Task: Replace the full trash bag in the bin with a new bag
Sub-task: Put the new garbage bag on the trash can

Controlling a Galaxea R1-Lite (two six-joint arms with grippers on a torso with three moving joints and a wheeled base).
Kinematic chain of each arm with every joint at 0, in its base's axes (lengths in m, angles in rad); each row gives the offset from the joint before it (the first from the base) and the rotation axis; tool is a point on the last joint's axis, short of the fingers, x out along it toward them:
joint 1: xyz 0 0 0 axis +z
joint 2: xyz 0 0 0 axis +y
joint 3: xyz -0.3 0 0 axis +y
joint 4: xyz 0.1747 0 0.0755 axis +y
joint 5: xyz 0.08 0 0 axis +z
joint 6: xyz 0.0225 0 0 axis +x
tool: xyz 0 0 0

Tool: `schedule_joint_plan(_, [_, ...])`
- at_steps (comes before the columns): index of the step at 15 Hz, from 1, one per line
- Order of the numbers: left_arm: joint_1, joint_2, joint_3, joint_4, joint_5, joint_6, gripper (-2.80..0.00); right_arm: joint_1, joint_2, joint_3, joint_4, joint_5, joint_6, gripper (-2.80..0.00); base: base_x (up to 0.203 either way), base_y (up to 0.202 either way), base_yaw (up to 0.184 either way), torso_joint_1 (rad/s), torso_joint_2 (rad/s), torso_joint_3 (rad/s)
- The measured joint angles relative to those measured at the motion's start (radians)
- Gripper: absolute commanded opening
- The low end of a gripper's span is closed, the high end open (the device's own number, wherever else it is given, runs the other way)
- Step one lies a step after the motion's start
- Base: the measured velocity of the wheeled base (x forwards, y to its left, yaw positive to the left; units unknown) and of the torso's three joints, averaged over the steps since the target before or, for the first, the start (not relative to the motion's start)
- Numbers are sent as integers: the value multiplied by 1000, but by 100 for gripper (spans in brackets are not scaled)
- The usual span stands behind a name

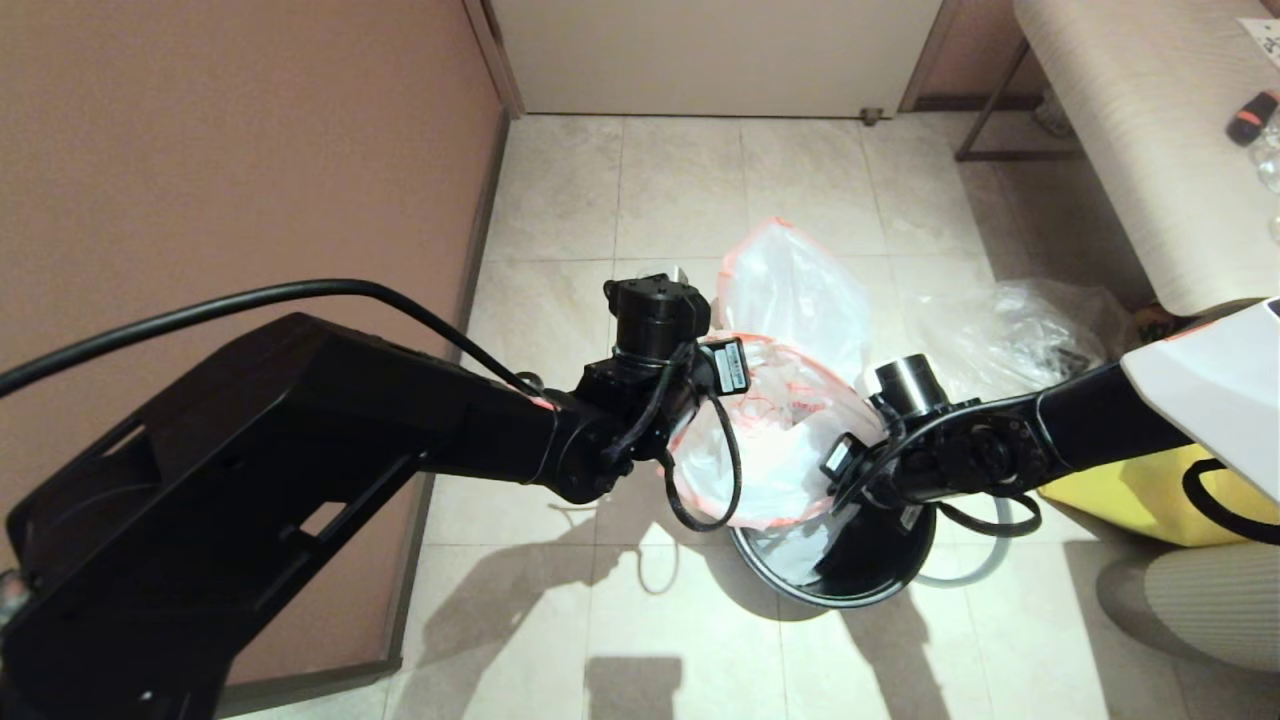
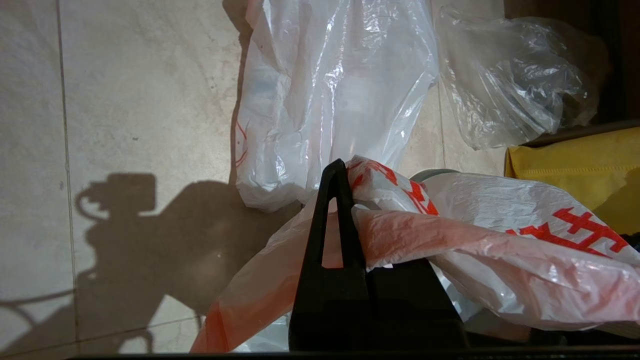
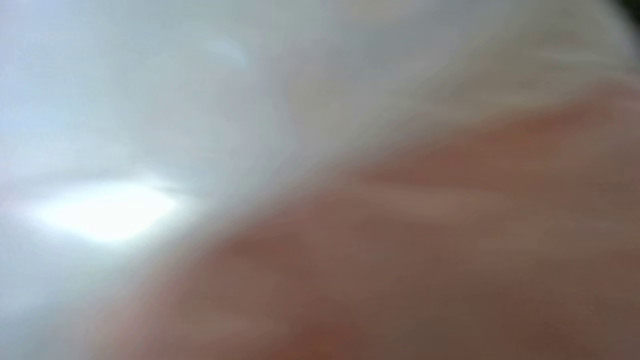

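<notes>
At frame centre, the new bag (image 1: pixel 770 440) is gripped by the clenched left pincer (image 2: pixel 336 200) and right pincer above the bin (image 1: pixel 850 590).

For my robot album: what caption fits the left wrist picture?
Left gripper pinches the new bag; the full trash bag sits behind.
</notes>
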State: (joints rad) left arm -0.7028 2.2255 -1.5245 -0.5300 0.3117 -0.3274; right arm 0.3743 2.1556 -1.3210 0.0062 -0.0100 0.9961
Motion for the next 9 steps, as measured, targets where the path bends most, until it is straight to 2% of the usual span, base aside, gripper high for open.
schedule_joint_plan(2, [9, 6, -7, 4, 2, 3, -280, -23, -46, 9, 136, 8, 0, -280, 0, 0, 0, 0, 0, 0])
schedule_joint_plan(6, [8, 23, -27, 44, 18, 5, -280, -174, -128, 42, 372, 94, -40, -280, 0, 0, 0, 0, 0, 0])
schedule_joint_plan(9, [-11, 59, -18, 56, 20, 17, -280, -232, -91, 68, 408, 119, -90, -280, 0, 0, 0, 0, 0, 0])
